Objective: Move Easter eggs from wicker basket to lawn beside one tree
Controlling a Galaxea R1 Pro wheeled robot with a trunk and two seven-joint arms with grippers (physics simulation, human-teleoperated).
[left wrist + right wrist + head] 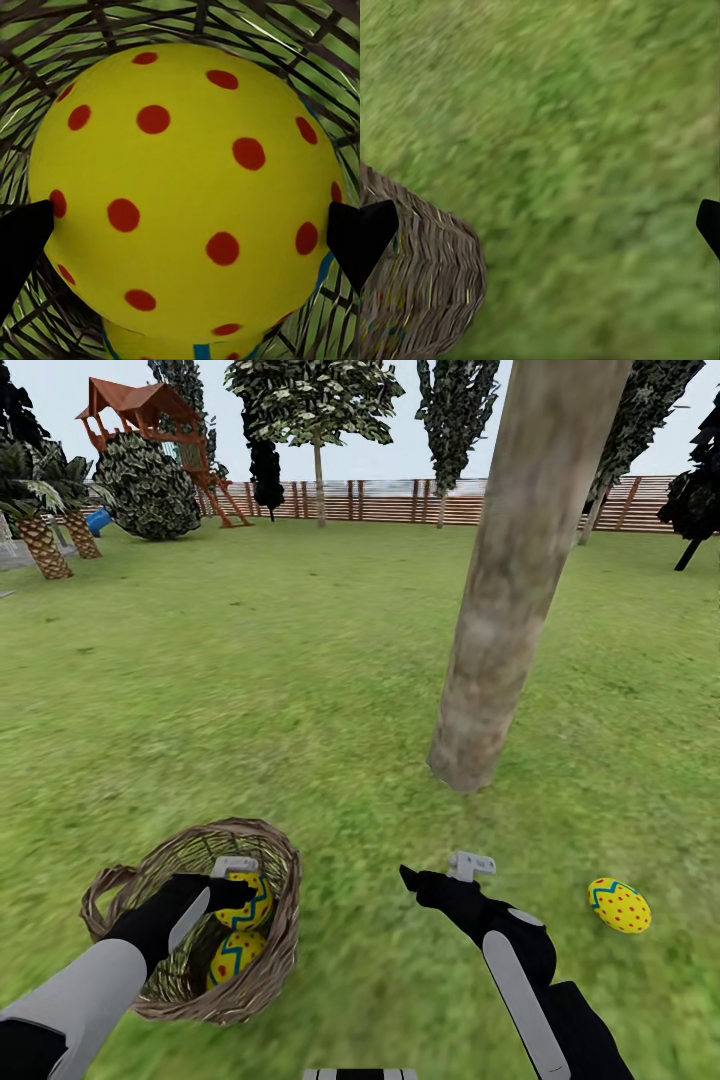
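The wicker basket [270,960] sits on the lawn [300,690] at the lower left. My left gripper [236,888] reaches inside it, shut on the upper Easter egg [256,908]. In the left wrist view the black fingertips [26,244] press both sides of that yellow, red-dotted egg [187,172]. A second egg [233,957] lies under it in the basket. The third egg [619,905] rests on the grass to the right, near the foot of the tree [510,590]. My right gripper [432,880] hovers open over grass, between the basket and that egg.
A brown slat fence [400,500] rings the garden at the back. A wooden playhouse [150,420], bushes and palms [45,540] stand far left. Dark columnar trees [455,420] line the fence. The right wrist view has the basket's outer wall [427,277] beside open grass.
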